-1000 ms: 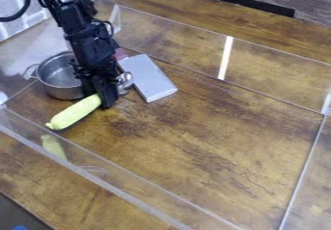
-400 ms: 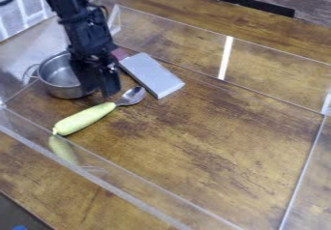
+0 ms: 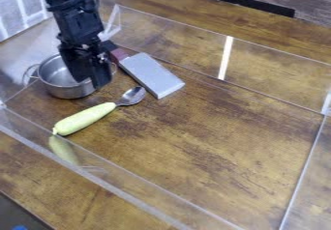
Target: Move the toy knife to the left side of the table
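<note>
no readable text, labels, brands, numbers or signs anywhere

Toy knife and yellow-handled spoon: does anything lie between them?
Nothing in the camera view. The spoon's silver bowl lies right at the near edge of the toy knife's grey blade; whether they touch is unclear.

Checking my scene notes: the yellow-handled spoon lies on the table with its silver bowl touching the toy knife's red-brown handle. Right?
Not quite. In the camera view the spoon lies on the table, but its bowl touches the toy knife at the grey blade, not the handle.
</note>
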Robot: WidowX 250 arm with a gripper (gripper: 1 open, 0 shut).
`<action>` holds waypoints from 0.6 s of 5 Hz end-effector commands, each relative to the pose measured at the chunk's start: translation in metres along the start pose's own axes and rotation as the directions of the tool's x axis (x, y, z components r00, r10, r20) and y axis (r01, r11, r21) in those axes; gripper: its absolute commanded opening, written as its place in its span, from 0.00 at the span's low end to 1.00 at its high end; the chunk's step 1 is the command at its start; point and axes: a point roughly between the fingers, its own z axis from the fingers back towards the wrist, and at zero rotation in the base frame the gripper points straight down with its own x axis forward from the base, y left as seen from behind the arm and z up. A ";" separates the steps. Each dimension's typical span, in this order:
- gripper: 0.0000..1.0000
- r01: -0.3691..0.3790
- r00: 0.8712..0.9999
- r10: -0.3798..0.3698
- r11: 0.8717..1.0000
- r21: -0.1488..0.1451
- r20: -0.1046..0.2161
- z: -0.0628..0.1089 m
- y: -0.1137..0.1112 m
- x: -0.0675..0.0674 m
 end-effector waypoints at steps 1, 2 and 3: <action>1.00 -0.025 0.996 0.019 0.997 0.067 0.086 0.038 0.010 0.003; 1.00 -0.059 0.994 0.052 0.995 0.074 0.097 0.045 0.015 0.003; 1.00 -0.070 0.993 0.061 0.994 0.083 0.106 0.054 0.013 -0.004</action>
